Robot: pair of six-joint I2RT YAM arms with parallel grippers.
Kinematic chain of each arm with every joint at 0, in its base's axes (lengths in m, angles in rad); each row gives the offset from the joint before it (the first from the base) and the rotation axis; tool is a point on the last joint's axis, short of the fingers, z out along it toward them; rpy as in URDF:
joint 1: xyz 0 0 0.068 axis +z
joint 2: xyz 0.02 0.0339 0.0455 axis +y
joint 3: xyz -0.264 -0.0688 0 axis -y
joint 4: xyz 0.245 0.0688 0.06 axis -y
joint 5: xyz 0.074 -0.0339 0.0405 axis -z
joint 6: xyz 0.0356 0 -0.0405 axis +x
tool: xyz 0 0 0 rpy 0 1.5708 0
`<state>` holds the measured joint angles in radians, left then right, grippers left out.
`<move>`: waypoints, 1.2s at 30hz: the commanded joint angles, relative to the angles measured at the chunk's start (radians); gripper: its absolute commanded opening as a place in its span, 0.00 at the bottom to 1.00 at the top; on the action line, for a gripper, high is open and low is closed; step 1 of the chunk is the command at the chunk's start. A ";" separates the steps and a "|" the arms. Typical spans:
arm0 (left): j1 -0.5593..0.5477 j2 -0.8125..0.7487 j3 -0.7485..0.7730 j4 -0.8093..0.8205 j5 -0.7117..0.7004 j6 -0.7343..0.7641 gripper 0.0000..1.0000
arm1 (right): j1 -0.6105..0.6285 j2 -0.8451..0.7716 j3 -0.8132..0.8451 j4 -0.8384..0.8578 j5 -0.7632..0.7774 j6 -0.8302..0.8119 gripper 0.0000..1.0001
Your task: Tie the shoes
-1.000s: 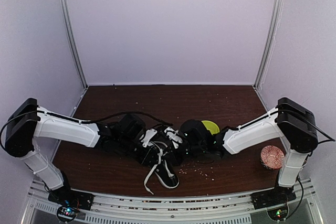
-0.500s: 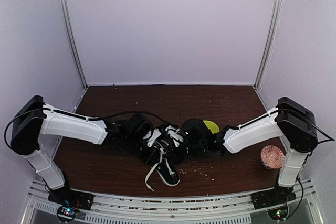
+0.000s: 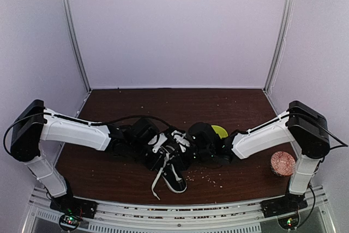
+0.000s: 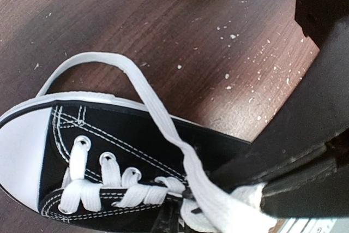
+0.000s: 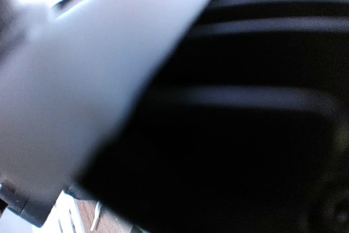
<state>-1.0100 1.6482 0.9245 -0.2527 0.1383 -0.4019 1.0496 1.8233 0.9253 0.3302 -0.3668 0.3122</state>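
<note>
— Tabletop (image 3: pixel 218 102) condition?
— One black sneaker (image 3: pixel 175 177) centred between arms, long axis near-far, toe toward near edge. White lace (image 4: pixel 158 118) pinched in the left claw (image 4: pixel 260 197); right claw (image 3: pixel 185 147) fully closed, contents indiscernible.

Dark wooden table (image 3: pixel 125 107) under black sneaker (image 3: pixel 174 178), crumbs (image 3: pixel 207 177), patterned cup (image 3: pixel 282 163), yellow-green disc (image 3: pixel 219 131).
</note>
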 commanded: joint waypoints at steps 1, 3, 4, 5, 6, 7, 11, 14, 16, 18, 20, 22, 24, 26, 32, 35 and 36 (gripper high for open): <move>-0.009 -0.036 0.002 0.152 -0.006 0.029 0.12 | 0.006 -0.001 0.030 0.024 -0.022 -0.004 0.00; -0.009 -0.032 -0.004 0.168 0.001 0.026 0.22 | 0.006 0.001 0.031 0.023 -0.025 -0.003 0.00; -0.009 -0.031 -0.004 0.173 0.003 0.025 0.24 | 0.006 0.001 0.031 0.022 -0.024 -0.002 0.00; -0.009 -0.028 -0.003 0.178 0.003 0.023 0.24 | 0.007 0.002 0.032 0.021 -0.024 -0.002 0.00; -0.009 -0.028 -0.001 0.182 0.003 0.023 0.24 | 0.006 0.002 0.032 0.021 -0.024 -0.003 0.00; -0.009 -0.028 -0.001 0.187 0.001 0.023 0.24 | 0.006 0.002 0.033 0.020 -0.024 -0.003 0.00; -0.009 -0.027 0.003 0.194 -0.018 0.025 0.20 | 0.006 0.003 0.034 0.020 -0.026 -0.002 0.00; -0.009 -0.030 0.003 0.196 -0.042 0.028 0.18 | 0.006 0.005 0.033 0.020 -0.028 -0.002 0.00; -0.009 -0.036 -0.001 0.203 -0.054 0.032 0.15 | 0.006 0.006 0.034 0.020 -0.030 -0.002 0.00; -0.009 -0.042 -0.003 0.210 -0.057 0.035 0.12 | 0.006 0.006 0.034 0.020 -0.032 -0.002 0.00; -0.009 -0.047 -0.004 0.213 -0.059 0.037 0.05 | 0.007 0.005 0.035 0.019 -0.031 -0.001 0.00; -0.009 -0.058 -0.014 0.216 -0.065 0.036 0.00 | 0.007 0.001 0.032 0.016 -0.024 0.000 0.00; -0.009 -0.078 -0.039 0.226 -0.077 0.025 0.00 | 0.006 -0.011 0.025 0.009 -0.012 0.004 0.00; -0.009 -0.099 -0.066 0.240 -0.082 0.006 0.00 | 0.005 -0.027 0.015 -0.004 0.009 0.010 0.00; -0.003 -0.122 -0.119 0.255 -0.058 -0.099 0.00 | -0.012 -0.087 -0.058 -0.018 0.045 0.042 0.12; 0.007 -0.141 -0.166 0.310 -0.033 -0.168 0.00 | -0.013 -0.120 -0.102 -0.013 0.054 0.050 0.19; 0.013 -0.148 -0.182 0.332 -0.023 -0.188 0.00 | -0.015 -0.126 -0.108 -0.017 0.054 0.050 0.21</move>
<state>-1.0138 1.5459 0.7921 -0.0696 0.0898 -0.4889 1.0424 1.7493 0.8597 0.3256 -0.3412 0.3435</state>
